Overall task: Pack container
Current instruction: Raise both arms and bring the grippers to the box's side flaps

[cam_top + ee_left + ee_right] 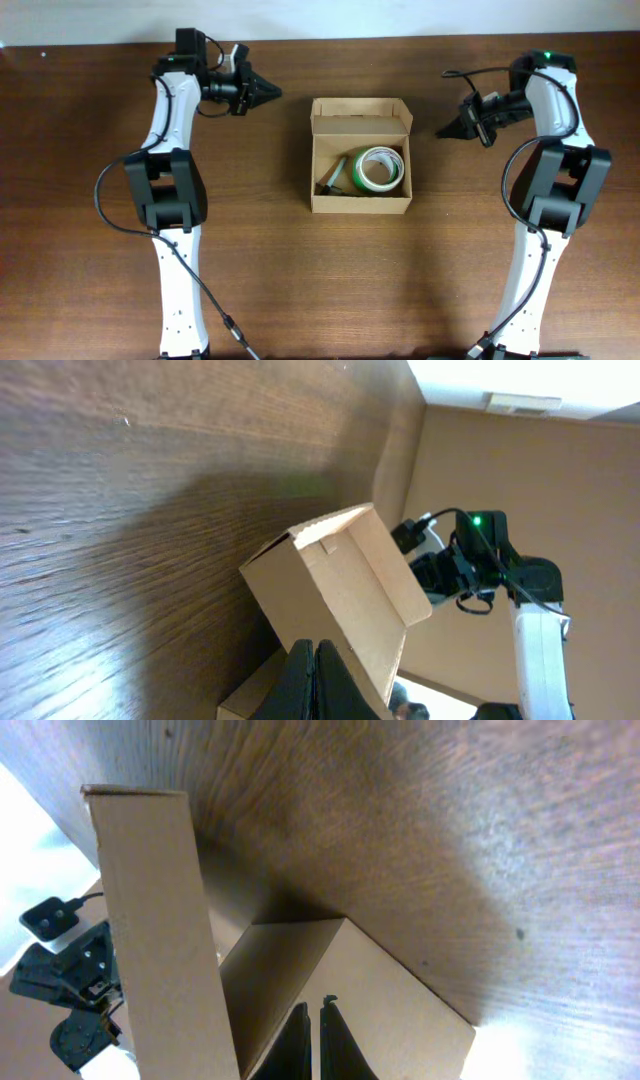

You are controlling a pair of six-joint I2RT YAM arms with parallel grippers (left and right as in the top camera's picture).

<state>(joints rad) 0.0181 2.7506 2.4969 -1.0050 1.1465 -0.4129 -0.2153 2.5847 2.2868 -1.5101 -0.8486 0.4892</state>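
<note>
The container (360, 204), a small tan cardboard box, stands open in the middle of the table with its lid flap upright at the back. Inside it lie a green and white tape roll (381, 167) and a dark-handled tool (335, 176). My left gripper (272, 91) hovers to the box's upper left, pointing at it, shut and empty. To the box's right, my right gripper (443, 130) is also shut and empty, pointing at the box. The left wrist view shows the box (340, 585) ahead of the closed fingertips (312, 650). In the right wrist view the box (150, 920) fills the space beyond the closed gripper (312, 1010).
The dark wooden table (90, 300) spreads all around the box. Both white arms (170, 190) (545, 200) reach in from the near edge at either side. Cables trail beside each arm's base.
</note>
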